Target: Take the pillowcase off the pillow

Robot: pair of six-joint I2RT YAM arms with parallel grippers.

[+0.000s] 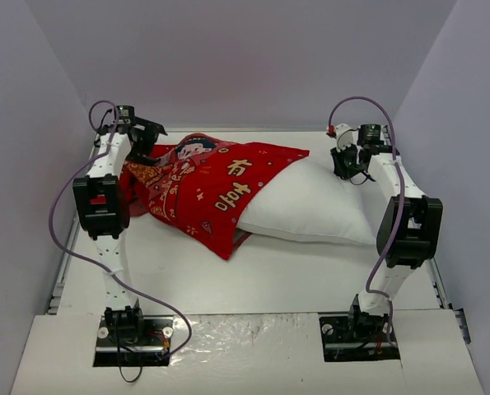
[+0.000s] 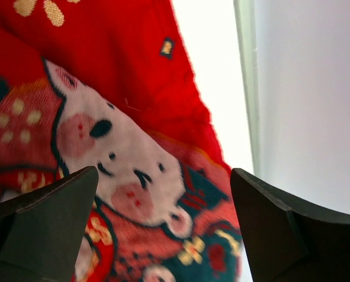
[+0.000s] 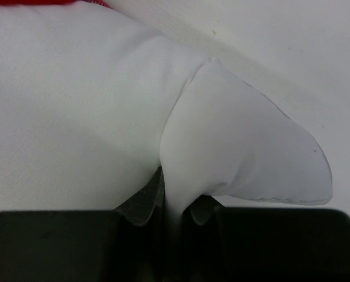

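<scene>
The right wrist and top external views both show the right claw (image 3: 175, 220) clenched on a corner of the puffy white pillow (image 3: 75, 117). The left claw (image 2: 163, 205) hangs released over the woven red pillowcase (image 2: 133, 76).

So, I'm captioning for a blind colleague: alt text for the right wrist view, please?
A corner of the white pillow is pinched between the right arm's shut jaws at the bottom edge. The rest of it fills the left; a sliver of red pillowcase shows top left, the table behind.
</scene>
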